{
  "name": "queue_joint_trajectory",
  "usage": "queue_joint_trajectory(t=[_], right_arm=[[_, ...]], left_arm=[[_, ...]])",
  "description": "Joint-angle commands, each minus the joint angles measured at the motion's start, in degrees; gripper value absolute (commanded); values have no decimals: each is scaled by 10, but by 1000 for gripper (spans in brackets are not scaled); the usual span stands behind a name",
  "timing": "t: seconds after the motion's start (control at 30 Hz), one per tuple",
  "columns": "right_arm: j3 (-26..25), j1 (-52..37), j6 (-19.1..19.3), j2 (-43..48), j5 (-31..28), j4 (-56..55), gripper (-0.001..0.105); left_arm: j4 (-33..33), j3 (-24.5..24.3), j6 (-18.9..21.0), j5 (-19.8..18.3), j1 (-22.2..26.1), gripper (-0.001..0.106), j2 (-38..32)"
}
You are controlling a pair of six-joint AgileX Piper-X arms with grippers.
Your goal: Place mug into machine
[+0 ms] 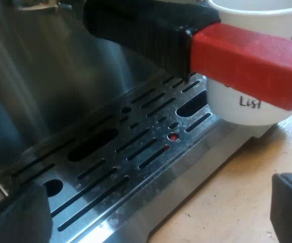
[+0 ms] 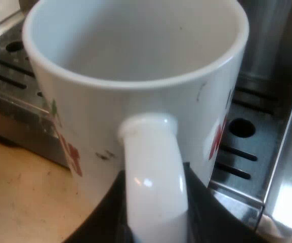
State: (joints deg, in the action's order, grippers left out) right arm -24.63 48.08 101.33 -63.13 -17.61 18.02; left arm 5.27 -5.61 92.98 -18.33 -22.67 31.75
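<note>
- Your right end effector (image 2: 156, 225) is closed on the mug (image 2: 85, 116). Its two black fingers (image 2: 102, 225) sit one on each side of the mug's white loop handle (image 2: 153, 167).
- The mug is upright, with its open side up and plain white inside. It has red and green marks on its side.
- The mug is at the edge of the drip tray (image 2: 242, 147), partly over the metal and partly over the wooden worktop (image 2: 19, 192). You cannot tell if its bottom touches the tray.
- Your left end effector (image 1: 153, 202) is wide open and holds nothing. Its fingers are far apart and low by the tray's outer edge, one over the metal and one over the worktop.
- The mug is well away from the left end effector, at the far end of the slotted tray.
- The holder's dark handle (image 1: 146, 30) sticks out above the tray. Its red end (image 1: 252, 66) is in front of the mug, near the rim.
- Behind the tray is the shiny metal front of the espresso machine (image 1: 49, 76).
</note>
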Motion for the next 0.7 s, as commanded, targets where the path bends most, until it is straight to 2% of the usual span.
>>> queue_joint_trajectory(t=[0.03, 0.1, 0.4, 0.7], right_arm=[[-35, -2, 1, -46, -2, 56, 0], [-56, -2, 1, -86, 12, 90, 0], [-114, -2, 1, -152, 12, 92, 0], [-148, -1, 1, -203, 13, 113, 0]], left_arm=[[11, -2, 0, 6, -3, 89, -1], [11, -2, 0, 5, -3, 89, -1], [11, -2, 1, 5, -3, 89, -1], [11, -2, 1, 5, -3, 89, -1]])
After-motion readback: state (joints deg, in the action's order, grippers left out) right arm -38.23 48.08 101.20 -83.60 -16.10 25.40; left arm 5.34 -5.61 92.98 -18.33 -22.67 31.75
